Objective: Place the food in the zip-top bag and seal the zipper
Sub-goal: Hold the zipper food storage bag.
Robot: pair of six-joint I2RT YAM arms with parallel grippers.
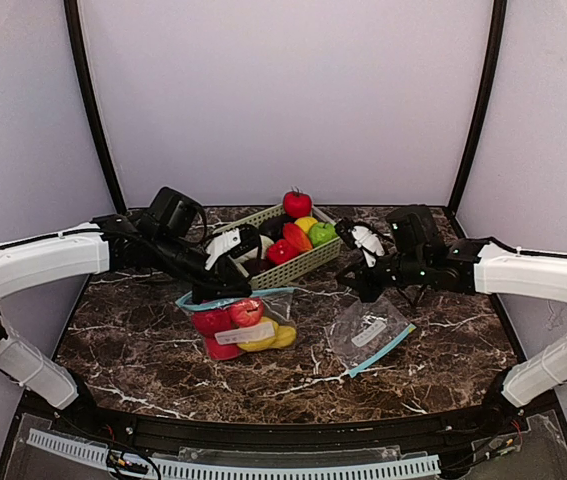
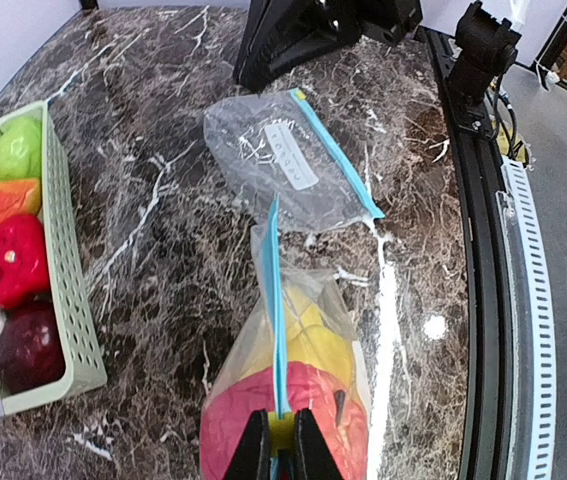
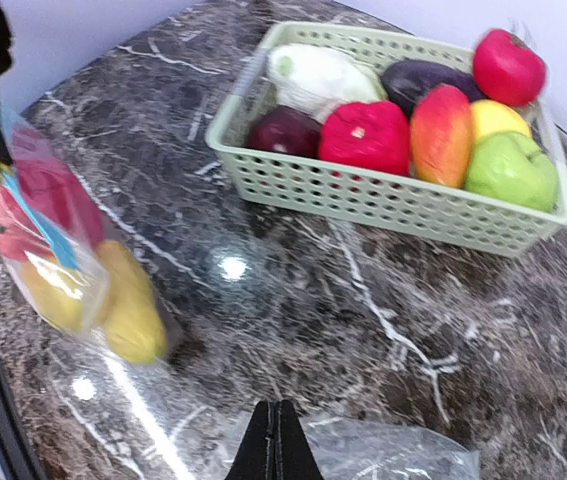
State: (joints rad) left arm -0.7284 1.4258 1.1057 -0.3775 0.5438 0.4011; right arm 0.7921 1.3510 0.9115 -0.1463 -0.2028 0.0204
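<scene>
A clear zip-top bag (image 1: 240,330) with a blue zipper (image 2: 274,300) hangs over the table, left of the middle, holding red (image 2: 308,410) and yellow (image 2: 313,335) toy food. My left gripper (image 2: 283,442) is shut on the zipper at one end of that bag; in the top view the left gripper (image 1: 209,291) sits near the middle of the bag's far edge. My right gripper (image 3: 275,448) is shut and empty, just above a second, empty zip-top bag (image 3: 383,462); from above the right gripper (image 1: 361,287) is at that empty bag's (image 1: 368,335) far edge. More food (image 3: 368,135) fills the basket.
A pale green slatted basket (image 1: 315,262) stands behind the bags with a green apple (image 3: 513,170), a pale cabbage (image 3: 318,72), a dark purple piece (image 3: 433,75) and others. A red fruit (image 1: 297,203) sits at its far end. The table's black front rim (image 2: 468,260) is near.
</scene>
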